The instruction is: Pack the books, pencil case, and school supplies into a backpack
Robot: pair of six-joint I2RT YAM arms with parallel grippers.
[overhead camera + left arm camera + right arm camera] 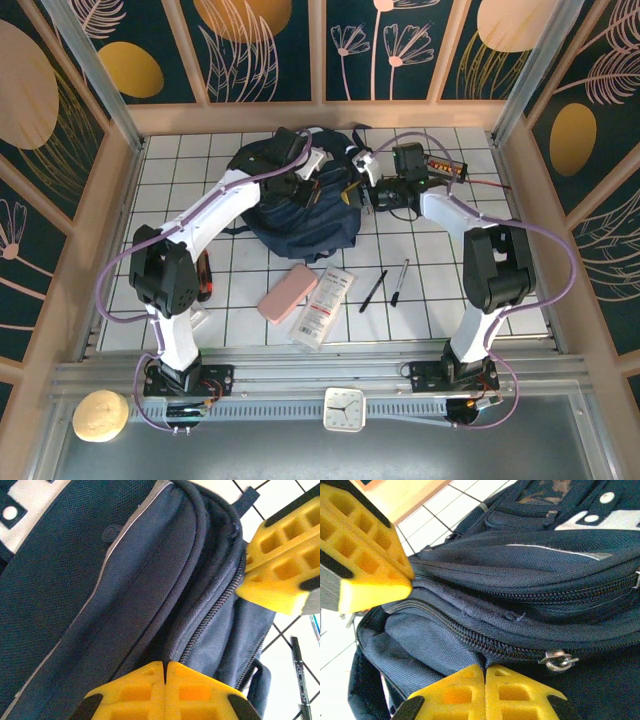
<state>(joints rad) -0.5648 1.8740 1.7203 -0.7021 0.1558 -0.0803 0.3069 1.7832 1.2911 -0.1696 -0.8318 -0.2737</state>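
Navy blue fabric backpack (300,225) is lying near the white gridded worktop's (250,320) far edge; left gripper (165,664) and right gripper (485,668) are both pressing clenched against its zipper seam.

Both arms are the same build: left arm (205,222) and right arm (476,335) have white tube links and chunky black joint housings (165,275). A purple cable (104,285) loops loose outside each arm, starting at the black bases (185,378), which have small coloured wiring. The fingers (132,692) are yellow moulded blocks with waffle-grid pockets and black caps on the outer corners.
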